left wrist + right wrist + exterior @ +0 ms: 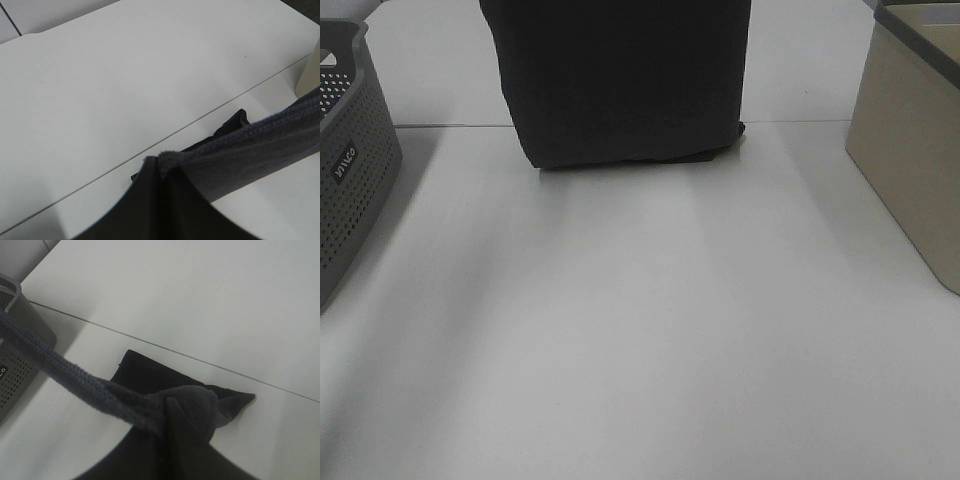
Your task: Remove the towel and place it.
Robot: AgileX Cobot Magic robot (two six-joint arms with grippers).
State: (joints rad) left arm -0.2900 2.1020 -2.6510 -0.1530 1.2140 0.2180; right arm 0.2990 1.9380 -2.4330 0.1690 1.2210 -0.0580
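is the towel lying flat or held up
Held up: the towel hangs from left pincer and right pincer, bottom edge on the table.

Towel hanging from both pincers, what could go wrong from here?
1. The left pincer and right pincer each pinch only a thin bit of the towel at its top edge, so it might slip out.
2. Its lower edge is bunched on the table; moving sideways could drag and crumple it.
3. It looks wide next to the grey basket and beige basket, so it may snag a rim.
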